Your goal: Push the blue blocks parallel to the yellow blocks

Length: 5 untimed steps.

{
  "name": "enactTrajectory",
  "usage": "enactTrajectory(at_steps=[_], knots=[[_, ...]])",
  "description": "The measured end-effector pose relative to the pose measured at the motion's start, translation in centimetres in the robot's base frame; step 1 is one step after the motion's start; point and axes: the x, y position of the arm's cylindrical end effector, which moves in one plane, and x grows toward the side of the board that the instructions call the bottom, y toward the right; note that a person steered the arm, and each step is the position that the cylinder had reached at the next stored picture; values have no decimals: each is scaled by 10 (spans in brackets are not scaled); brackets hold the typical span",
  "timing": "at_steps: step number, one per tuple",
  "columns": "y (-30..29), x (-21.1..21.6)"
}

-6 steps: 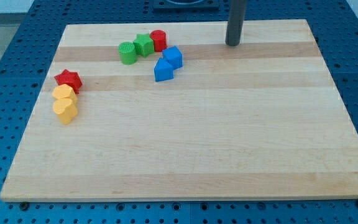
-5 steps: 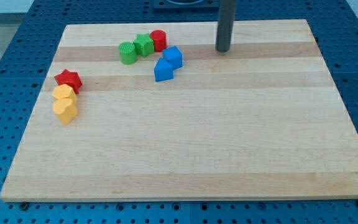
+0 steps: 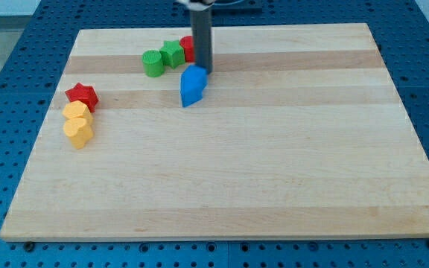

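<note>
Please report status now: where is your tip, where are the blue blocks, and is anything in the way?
My tip at top edge of blue blocks. Yellow blocks far to view's left. Red star sits above them; nothing between.

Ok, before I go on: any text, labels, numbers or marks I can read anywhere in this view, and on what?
None.
The wooden board, the blue blocks, the yellow blocks and the rod ending in my tip carry no readable writing.

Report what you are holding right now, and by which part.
Nothing is held; I have only a rod. My tip presses against the top edge of the blue blocks, just below the red cylinder.
</note>
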Motion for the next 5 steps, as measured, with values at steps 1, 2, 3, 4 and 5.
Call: enactTrajectory(at_steps=[1, 2, 3, 4, 5], knots=[[-33, 38], [-25, 39], [15, 40], [22, 79], [4, 79]])
